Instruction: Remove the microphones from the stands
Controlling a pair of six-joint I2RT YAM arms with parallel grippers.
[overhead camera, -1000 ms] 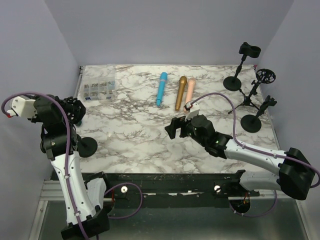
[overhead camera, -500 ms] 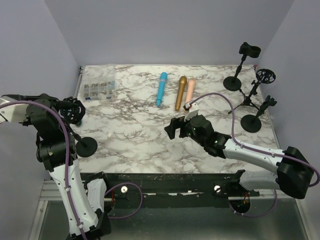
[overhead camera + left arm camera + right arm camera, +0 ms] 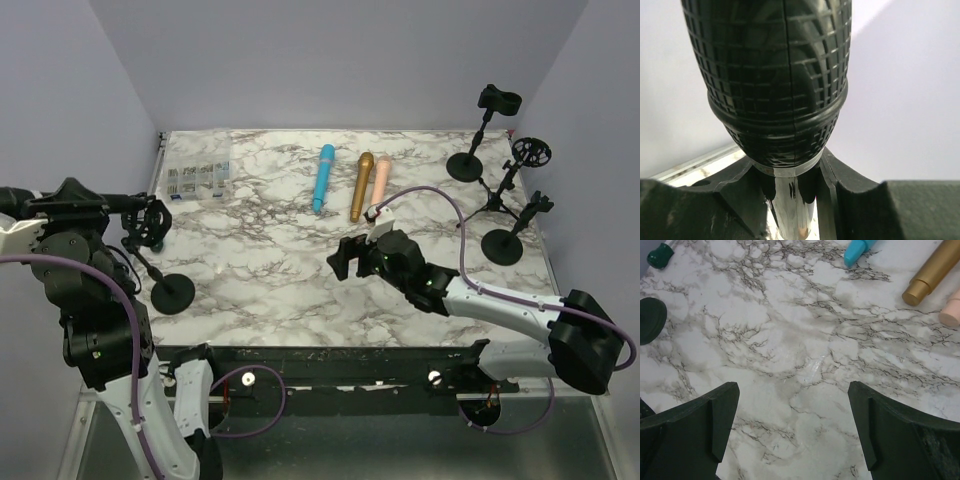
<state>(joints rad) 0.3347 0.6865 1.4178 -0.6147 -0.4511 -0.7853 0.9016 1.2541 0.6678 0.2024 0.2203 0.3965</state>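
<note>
The left pincer (image 3: 790,200) is pressed together on the chrome neck of the black microphone (image 3: 780,85). Its mesh head fills the upper middle of the left wrist view. In the top view this grip sits at the far left of the frame, up and to the left of the clip on top of the stand (image 3: 172,292). Whether the microphone is clear of the clip cannot be told.

The right pincer (image 3: 792,410) is spread wide at the centre of the top view, over the bare marble tabletop (image 3: 260,250). Beyond it, toward the upper middle, lie a blue microphone (image 3: 322,178), a gold microphone (image 3: 360,186) and a pink microphone (image 3: 381,180), side by side. A parts box (image 3: 200,180) sits at upper left, and three black stands (image 3: 500,190) are at upper right.
</note>
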